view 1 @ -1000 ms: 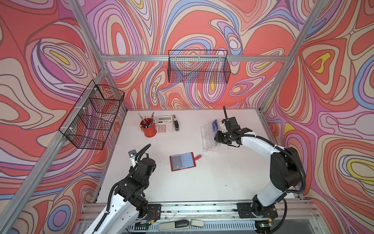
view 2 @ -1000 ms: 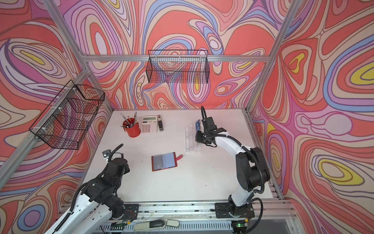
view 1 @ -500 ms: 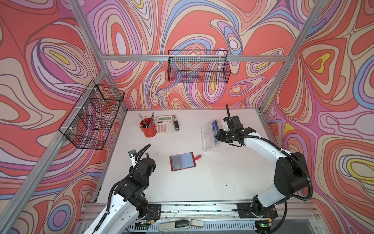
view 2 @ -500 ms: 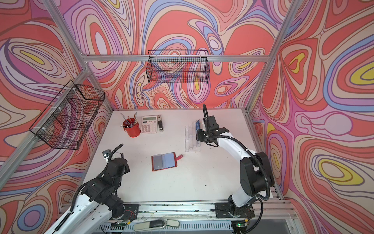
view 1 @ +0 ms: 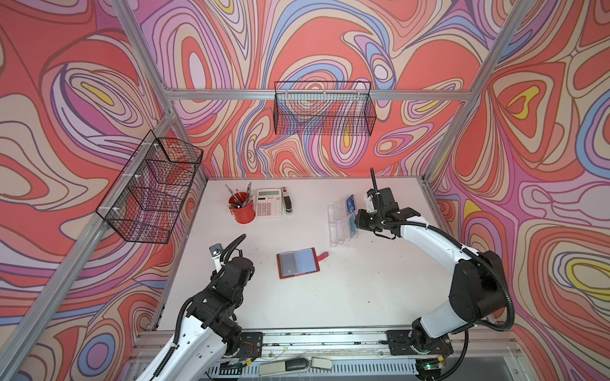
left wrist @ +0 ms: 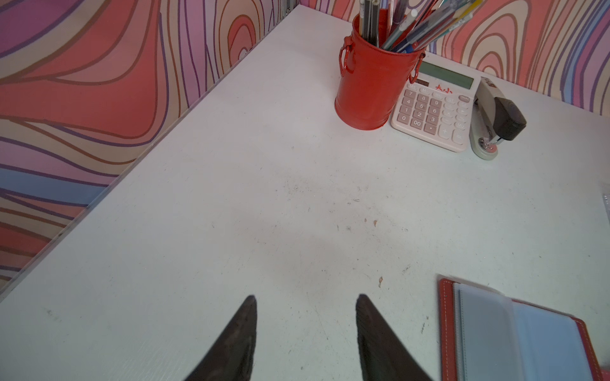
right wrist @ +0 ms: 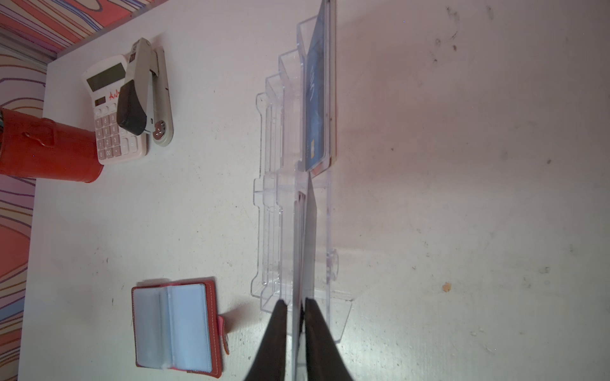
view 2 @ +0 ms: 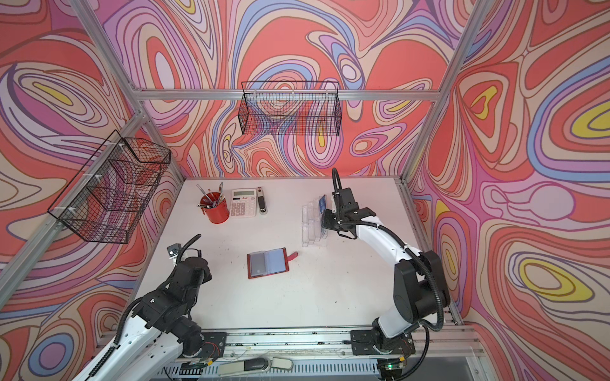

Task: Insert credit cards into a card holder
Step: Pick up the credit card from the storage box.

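The red card holder [view 1: 298, 263] [view 2: 268, 263] lies open on the white table, its greyish sleeves up and the snap tab toward the right. A clear acrylic stand [view 1: 340, 227] [right wrist: 274, 198] behind it holds the credit cards: a blue one [view 1: 350, 203] [right wrist: 317, 99] in the rear slot, and another, seen edge-on [right wrist: 308, 237], closer to my wrist. My right gripper [view 1: 357, 221] [right wrist: 293, 300] is at the stand, shut on that edge-on card. My left gripper [left wrist: 306, 297] hangs open over bare table, with the card holder [left wrist: 515, 336] off to its side.
A red pen cup [view 1: 242, 209], a calculator [view 1: 269, 203] and a stapler [view 1: 288, 204] stand at the back left of the table. Wire baskets hang on the left wall [view 1: 152, 191] and the back wall [view 1: 325, 113].
My right gripper's jaws have narrowed onto the card in the stand, and the wrist has shifted slightly. The left arm has not moved.
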Action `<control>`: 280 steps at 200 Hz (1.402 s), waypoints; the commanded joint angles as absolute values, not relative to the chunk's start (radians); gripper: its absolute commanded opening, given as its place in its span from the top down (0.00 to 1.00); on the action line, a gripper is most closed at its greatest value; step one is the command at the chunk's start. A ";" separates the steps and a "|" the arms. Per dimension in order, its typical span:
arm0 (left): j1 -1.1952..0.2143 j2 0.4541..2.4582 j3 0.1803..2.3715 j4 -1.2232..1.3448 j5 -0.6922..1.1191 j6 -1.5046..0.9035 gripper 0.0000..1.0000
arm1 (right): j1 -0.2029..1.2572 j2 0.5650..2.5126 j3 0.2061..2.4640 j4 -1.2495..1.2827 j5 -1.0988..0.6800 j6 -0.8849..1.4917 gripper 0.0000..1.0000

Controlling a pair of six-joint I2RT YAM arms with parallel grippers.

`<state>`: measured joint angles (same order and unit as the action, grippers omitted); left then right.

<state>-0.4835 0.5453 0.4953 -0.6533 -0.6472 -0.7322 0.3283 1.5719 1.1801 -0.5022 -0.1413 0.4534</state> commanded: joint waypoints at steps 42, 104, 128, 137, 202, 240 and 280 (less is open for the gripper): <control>-0.478 0.542 0.501 -0.665 -0.632 -0.733 0.50 | 0.324 1.516 1.197 -0.547 -0.056 0.434 1.00; -0.479 0.394 0.529 -0.474 -0.010 -0.859 0.47 | 0.325 1.287 1.136 -0.575 0.129 0.518 1.00; -0.477 0.351 0.466 -0.364 0.143 -0.909 0.48 | 0.329 1.113 1.017 -0.467 0.071 0.628 1.00; -0.477 0.344 0.448 -0.308 0.198 -0.926 0.49 | 0.340 1.062 0.958 -0.397 0.019 0.675 1.00; -0.478 0.448 0.242 0.277 0.431 -1.057 0.51 | 0.800 0.944 0.559 0.244 0.198 0.981 1.00; -0.477 0.508 0.269 0.101 0.308 -1.005 0.52 | 0.986 1.192 0.478 0.568 0.289 1.080 1.00; -0.458 0.575 0.297 -0.111 0.112 -0.999 0.50 | 1.007 1.484 0.464 0.832 0.252 1.115 1.00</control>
